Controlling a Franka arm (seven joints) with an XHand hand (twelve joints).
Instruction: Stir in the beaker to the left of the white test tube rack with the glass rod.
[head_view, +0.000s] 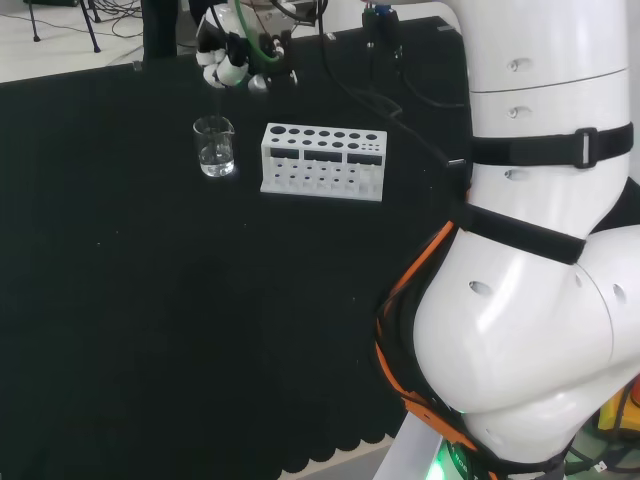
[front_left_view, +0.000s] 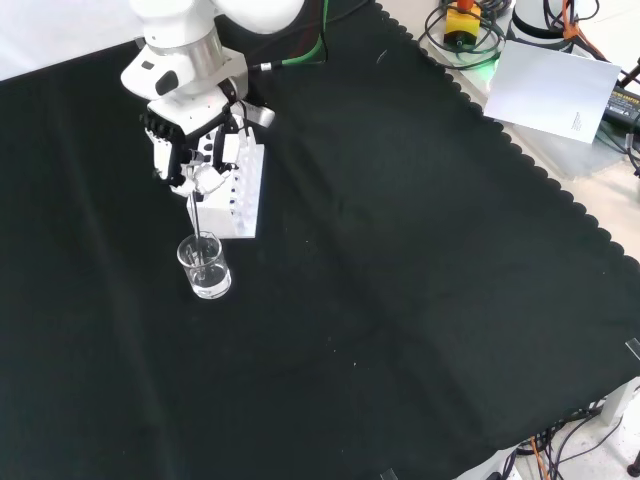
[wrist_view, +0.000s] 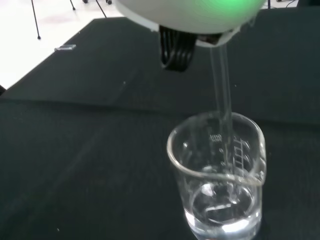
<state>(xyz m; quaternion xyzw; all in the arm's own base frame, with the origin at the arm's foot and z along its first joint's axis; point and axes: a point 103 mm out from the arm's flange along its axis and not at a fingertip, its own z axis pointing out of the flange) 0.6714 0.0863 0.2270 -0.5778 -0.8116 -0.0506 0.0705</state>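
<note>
At the upper left of the head view, the beaker (head_view: 215, 146) stood on the black cloth (head_view: 150, 320) just left of the white test tube rack (head_view: 322, 161), with the hand (head_view: 232, 62) above and behind it. Its fingers were curled and pinched the top of the glass rod (front_left_view: 196, 225), which the front view showed as a thin line running from the hand (front_left_view: 190, 150) down into the beaker (front_left_view: 205, 266). In the wrist view the glass rod (wrist_view: 223, 105) dropped nearly upright past the rim and into the clear liquid at the bottom of the beaker (wrist_view: 220, 175), close to the far wall.

The likeliest trouble, as I judged it, was the rod pressing sideways on the wall: the beaker looked light and stood free, so too wide a stirring circle could push it along the cloth or tip it and spill the liquid. A rod driven too low could knock the glass bottom.

The rack stood close on the beaker's right in the head view, so a wide swing that way risked the hand's fingers (front_left_view: 160, 158) brushing it. Elsewhere near the beaker the cloth offered no obstacle.
</note>
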